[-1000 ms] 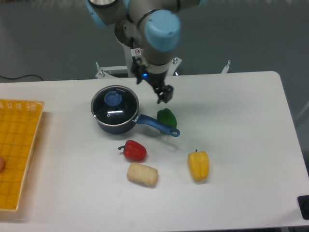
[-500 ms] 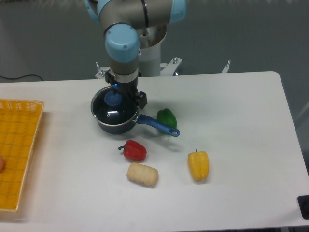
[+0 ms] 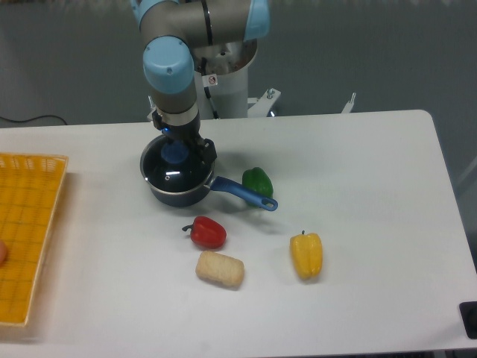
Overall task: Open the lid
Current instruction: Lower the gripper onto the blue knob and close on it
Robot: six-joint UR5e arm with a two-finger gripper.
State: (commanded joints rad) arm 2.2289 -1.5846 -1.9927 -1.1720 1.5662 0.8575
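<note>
I am hovering my gripper [image 3: 181, 151] directly over the lid [image 3: 173, 168], at its light blue knob [image 3: 174, 153]; my fingers are spread, not pinching the knob. The lid is sitting on the pan [image 3: 179, 190], at the table's [image 3: 358, 224] back left. A green pepper [image 3: 258, 181] is lying beside the pan's handle [image 3: 244, 194].

Lid [image 3: 171, 168]: clear glass, thin silver rim, light blue knob [image 3: 175, 153]. Saucepan [image 3: 182, 194]: dark blue, brighter blue long handle [image 3: 244, 194]. Peppers: one green [image 3: 258, 181], one red [image 3: 207, 233], one yellow [image 3: 306, 255]. Bread roll [image 3: 220, 269]: pale beige. Basket [image 3: 26, 235]: orange-yellow, grid pattern. Table [image 3: 358, 186]: plain white. Robot arm [image 3: 173, 71]: grey with light blue caps. Gripper [image 3: 183, 146]: black.
</note>
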